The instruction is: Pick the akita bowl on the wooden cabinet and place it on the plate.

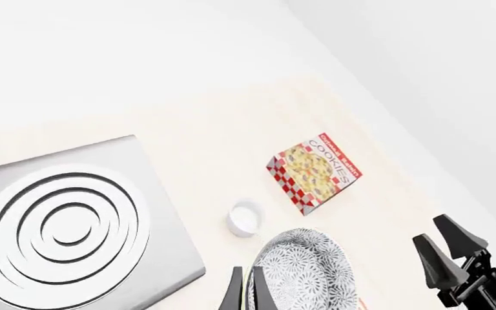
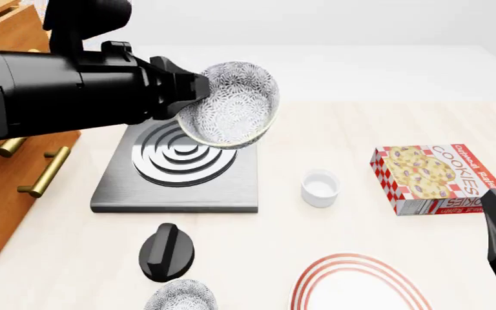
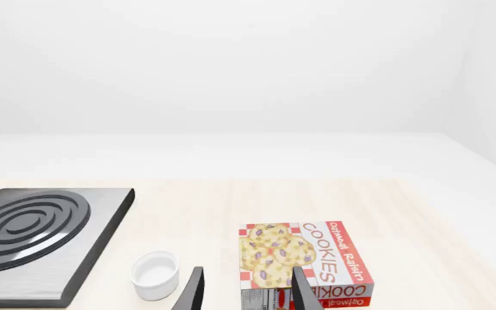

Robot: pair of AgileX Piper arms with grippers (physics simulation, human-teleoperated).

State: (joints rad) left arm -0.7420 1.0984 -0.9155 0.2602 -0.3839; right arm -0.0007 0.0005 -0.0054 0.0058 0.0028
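**Front view: akita bowl held aloft above the stove slab**

Front view shows the akita bowl [image 2: 230, 106] in the air, tilted on its side with its opening turned toward the camera, gripped at its rim by the left gripper [image 2: 192, 87]. The jaws are closed on the bowl's edge, one finger inside and one outside. In that view the bowl hangs in front of the far part of the grey stove slab [image 2: 175, 184], clear of the table [image 2: 334, 129].

In the left wrist view the same bowl [image 1: 309, 271] fills the space by the fingers [image 1: 235, 294], which pinch its rim.

The plate [image 2: 360, 287] lies at the near edge of the table, to the right of the bowl's position and well apart from it, cut off by the picture's lower border. The wooden cabinet [image 2: 7, 181] stands at the left, behind the left arm.

A second speckled bowl [image 2: 179, 298] sits at the near edge, just beside a black knob-like object [image 2: 166, 252]. A small white cup [image 2: 320, 187] stands between the stove slab and a cookie box [image 2: 433, 177].

The right gripper [image 3: 246, 290] hovers low at the right side, above the table near the cookie box; its fingers stand apart with nothing between them.
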